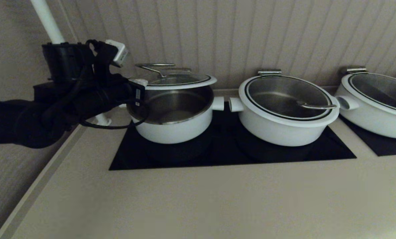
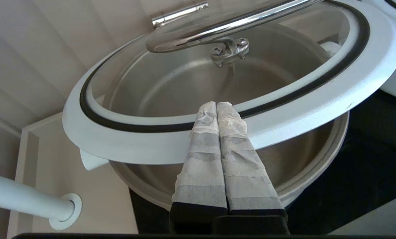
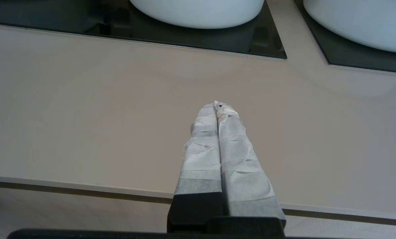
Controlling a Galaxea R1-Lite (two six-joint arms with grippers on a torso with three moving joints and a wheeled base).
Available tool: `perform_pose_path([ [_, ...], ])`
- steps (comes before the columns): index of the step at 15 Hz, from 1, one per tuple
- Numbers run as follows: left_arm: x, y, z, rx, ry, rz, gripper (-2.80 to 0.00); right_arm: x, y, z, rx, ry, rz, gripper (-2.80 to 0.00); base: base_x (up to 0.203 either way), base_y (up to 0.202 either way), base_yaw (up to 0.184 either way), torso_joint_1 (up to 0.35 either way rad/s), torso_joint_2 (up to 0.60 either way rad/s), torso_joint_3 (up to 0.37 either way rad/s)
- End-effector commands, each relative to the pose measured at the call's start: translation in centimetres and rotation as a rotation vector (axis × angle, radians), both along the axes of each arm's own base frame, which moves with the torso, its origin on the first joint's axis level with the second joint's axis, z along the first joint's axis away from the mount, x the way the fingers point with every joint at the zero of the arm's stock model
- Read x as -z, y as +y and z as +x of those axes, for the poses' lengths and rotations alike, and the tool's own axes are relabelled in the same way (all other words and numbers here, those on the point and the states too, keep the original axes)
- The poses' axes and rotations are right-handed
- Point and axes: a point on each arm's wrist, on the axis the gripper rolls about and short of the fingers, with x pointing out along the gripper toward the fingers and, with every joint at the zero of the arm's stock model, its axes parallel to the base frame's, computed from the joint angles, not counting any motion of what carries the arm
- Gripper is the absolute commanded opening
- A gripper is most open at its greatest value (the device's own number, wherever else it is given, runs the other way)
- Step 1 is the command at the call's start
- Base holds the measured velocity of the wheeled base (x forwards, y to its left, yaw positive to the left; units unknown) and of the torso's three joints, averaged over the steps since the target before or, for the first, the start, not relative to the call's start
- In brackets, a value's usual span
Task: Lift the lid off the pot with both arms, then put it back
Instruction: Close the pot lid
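The right gripper [image 3: 217,105] hung over the bare beige worktop [image 3: 85,109], fingers [image 3: 232,146] pressed together, two white pots beyond.

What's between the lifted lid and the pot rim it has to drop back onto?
Nothing visible. The lid sits raised over the pot, whose steel bowl looks bare. The left gripper lies shut at the lid's near rim; the right gripper is over bare counter.

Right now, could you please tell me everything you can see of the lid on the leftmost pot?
The lid is round glass with a broad white rim, a thin black ring and a steel wire loop handle. It sits raised and tilted above the pot, whose steel bowl shows beneath. The left gripper, fingers together, lies across its near rim.
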Motion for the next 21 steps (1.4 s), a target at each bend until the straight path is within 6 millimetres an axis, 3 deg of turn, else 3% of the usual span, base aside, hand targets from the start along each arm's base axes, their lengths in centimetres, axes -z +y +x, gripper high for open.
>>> perform_pose_path([
  [1,0.1,0.1,-0.2,-0.001,0.003,0.002,-2.80,0.0,0.0,0.0,-0.001,0.000,-0.002,-2.80,0.000,0.000,0.000,0.000,0.00,0.000],
  [8,2.1,0.2,-0.6,-0.001,-0.006,-0.002,-2.80,0.0,0.0,0.0,-0.001,0.000,-0.001,-2.80,0.000,0.000,0.000,0.000,0.00,0.000],
  [21,3.7,0.5,-1.8,-0.004,0.050,0.020,-2.80,0.0,0.0,0.0,-0.001,0.000,-0.002,-2.80,0.000,0.000,0.000,0.000,0.00,0.000],
])
